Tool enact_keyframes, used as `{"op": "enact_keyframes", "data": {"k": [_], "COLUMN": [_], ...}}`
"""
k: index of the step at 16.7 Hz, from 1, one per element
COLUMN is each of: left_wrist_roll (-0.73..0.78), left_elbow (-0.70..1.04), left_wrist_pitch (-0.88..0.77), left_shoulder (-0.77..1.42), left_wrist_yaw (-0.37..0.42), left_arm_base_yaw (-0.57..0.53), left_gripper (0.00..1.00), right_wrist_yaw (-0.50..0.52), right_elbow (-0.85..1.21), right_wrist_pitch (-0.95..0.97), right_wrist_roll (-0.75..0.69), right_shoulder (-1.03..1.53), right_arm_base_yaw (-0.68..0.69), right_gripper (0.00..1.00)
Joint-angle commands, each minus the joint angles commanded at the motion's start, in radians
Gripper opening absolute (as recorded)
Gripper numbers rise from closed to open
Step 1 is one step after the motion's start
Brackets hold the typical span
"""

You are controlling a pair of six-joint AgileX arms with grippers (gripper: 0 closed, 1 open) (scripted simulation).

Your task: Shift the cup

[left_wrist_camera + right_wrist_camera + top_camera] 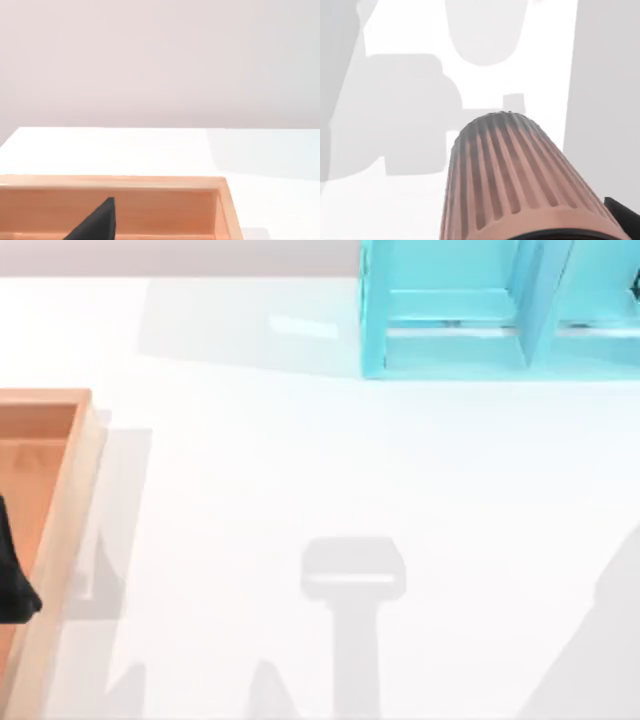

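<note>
The cup (520, 185) is a ribbed, salmon-pink cup seen very close in the right wrist view, hanging well above the white table (485, 30). My right gripper (550, 235) is shut on the cup, and one dark fingertip (623, 212) shows beside its wall. My left gripper (12, 585) is a dark shape over the wooden tray (60, 530) at the table's left edge. One black finger (96, 224) of it shows above the tray's inside in the left wrist view.
A light-blue open shelf unit (500, 315) stands at the back right of the table (330, 470). The wooden tray's rim (115, 182) runs along the left side. Grey shadows of the arms fall on the table's middle front and right.
</note>
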Motion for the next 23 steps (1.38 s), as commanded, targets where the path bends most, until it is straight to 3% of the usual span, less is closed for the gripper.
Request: {"op": "enact_keyframes", "data": {"k": [10,14,23], "left_wrist_roll": [0.000,0.000,0.000], "left_elbow": [0.000,0.000,0.000], "left_wrist_pitch": [0.000,0.000,0.000], "left_shoulder": [0.000,0.000,0.000], "left_wrist_yaw": [0.000,0.000,0.000], "left_arm_base_yaw": [0.000,0.000,0.000], "left_gripper": [1.00,1.00,1.00], "right_wrist_yaw": [0.001,0.001,0.001], "right_elbow": [-0.222,-0.232,-0.232], "right_wrist_pitch": [0.237,0.247,0.247], "right_wrist_roll": [0.009,0.009,0.009], "right_shoulder": [0.015,0.016,0.016], "right_arm_base_yaw": [0.008,0.008,0.008], "right_gripper": [0.00,0.00,0.68]}}
